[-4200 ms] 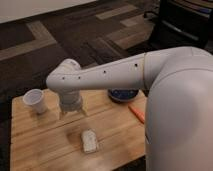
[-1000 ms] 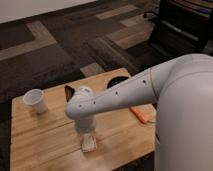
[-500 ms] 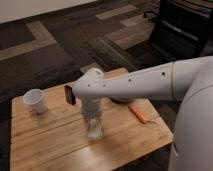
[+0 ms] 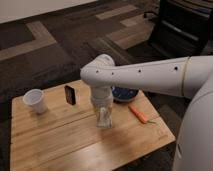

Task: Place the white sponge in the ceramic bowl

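Observation:
My gripper points straight down over the middle of the wooden table, hanging from the white arm that reaches in from the right. It is shut on the white sponge, a pale block that shows between the fingertips, well above the tabletop. The ceramic bowl, dark blue, sits behind and to the right of the gripper near the table's far edge. The arm's wrist hides part of it.
A white cup stands at the table's far left. A small black upright object is between the cup and the arm. An orange carrot-like item lies right of the gripper. A dark chair stands beyond the table.
The gripper has carried the sponge from the table's front middle back and to the right, toward the bowl. The arm has swung right, uncovering the black object.

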`<act>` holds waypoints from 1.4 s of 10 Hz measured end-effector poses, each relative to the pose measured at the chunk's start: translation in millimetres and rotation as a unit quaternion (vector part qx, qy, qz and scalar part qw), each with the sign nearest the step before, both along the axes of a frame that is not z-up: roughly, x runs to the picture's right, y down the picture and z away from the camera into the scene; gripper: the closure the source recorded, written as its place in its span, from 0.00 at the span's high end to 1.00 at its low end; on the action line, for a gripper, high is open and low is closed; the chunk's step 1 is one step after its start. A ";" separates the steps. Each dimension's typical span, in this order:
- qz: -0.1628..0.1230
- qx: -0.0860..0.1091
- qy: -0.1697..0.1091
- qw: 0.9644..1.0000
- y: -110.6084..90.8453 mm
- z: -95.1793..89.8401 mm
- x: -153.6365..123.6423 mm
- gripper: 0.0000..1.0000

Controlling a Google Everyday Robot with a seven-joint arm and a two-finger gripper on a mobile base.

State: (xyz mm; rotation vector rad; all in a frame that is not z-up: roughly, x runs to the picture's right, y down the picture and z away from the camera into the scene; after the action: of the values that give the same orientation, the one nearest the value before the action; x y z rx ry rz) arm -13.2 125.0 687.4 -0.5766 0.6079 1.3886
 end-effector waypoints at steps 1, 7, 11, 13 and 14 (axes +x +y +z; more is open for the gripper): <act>0.000 0.000 0.000 1.000 0.1 0.0 -0.3 0.18; -0.013 0.005 0.020 1.000 -7.5 2.3 16.2 0.18; -0.028 0.023 0.065 0.997 -50.0 22.5 72.1 0.18; -0.036 0.029 0.086 0.995 -73.7 41.3 107.3 0.18; -0.049 0.033 0.094 0.994 -90.0 52.4 122.4 0.18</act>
State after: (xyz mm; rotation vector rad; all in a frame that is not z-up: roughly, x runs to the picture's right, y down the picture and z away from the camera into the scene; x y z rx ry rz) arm 109.2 35.0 739.8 -0.3599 0.7285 1.3734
